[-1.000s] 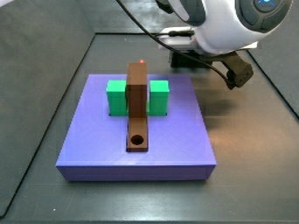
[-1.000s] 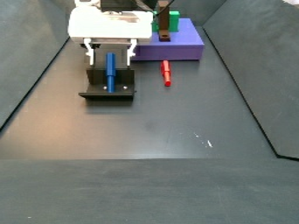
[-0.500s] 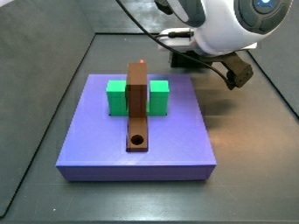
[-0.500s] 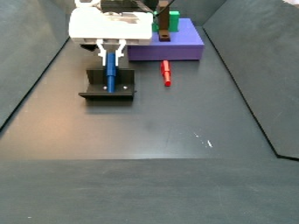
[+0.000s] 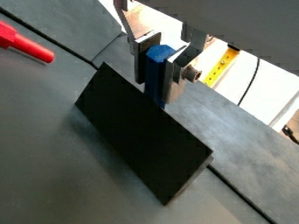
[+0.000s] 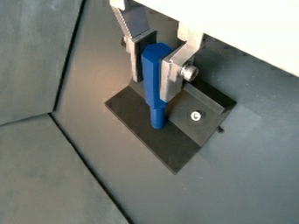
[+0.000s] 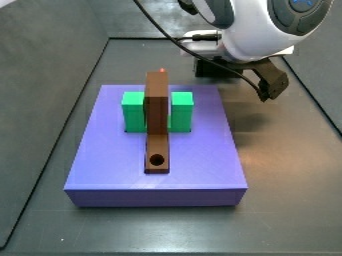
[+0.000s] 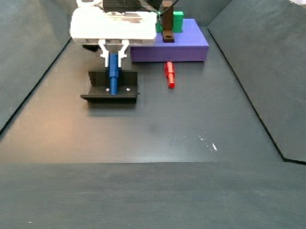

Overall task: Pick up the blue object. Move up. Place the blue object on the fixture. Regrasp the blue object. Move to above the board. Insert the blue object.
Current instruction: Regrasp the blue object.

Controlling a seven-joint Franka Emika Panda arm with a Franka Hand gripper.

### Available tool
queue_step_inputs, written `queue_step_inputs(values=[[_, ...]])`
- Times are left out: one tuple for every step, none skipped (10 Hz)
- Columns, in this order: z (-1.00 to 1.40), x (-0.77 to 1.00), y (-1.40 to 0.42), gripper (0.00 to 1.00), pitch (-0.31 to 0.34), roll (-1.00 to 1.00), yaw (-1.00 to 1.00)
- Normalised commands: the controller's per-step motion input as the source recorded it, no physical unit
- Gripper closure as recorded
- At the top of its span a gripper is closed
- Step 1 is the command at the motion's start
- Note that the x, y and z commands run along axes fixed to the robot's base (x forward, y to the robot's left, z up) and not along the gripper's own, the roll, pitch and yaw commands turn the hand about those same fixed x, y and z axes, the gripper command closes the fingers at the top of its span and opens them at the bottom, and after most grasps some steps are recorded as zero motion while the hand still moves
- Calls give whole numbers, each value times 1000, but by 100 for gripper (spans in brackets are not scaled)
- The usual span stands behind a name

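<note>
- Leaning at a slant on the fixture, at the left of a side view, is the blue object; its lower end meets the fixture's base plate in a wrist view.
- The gripper is clamped on the blue object's upper part, silver fingers pressed against both sides.
- The board carries two green blocks and a brown bar.
- A red piece lies on the floor beside the fixture.

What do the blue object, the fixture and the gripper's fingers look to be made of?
Blue object: probably plastic; uniform matte colour, sharp moulded-looking edges. Fixture: dark matte plate with a visible screw, possibly coated metal or plastic; can't tell. Fingers of the gripper, closed on the blue object over the fixture: bright silver plates, likely bare metal.
</note>
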Motion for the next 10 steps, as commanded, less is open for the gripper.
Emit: queue_step_inputs(values=[[0, 0, 0, 100, 0, 0, 0], [0, 0, 0, 100, 0, 0, 0], [0, 0, 0, 100, 0, 0, 0], [0, 0, 0, 100, 0, 0, 0], [0, 0, 0, 100, 0, 0, 0], [0, 0, 0, 100, 0, 0, 0], [0, 0, 0, 100, 0, 0, 0], [0, 0, 0, 100, 0, 0, 0], [0, 0, 0, 100, 0, 0, 0], [0, 0, 0, 100, 0, 0, 0]])
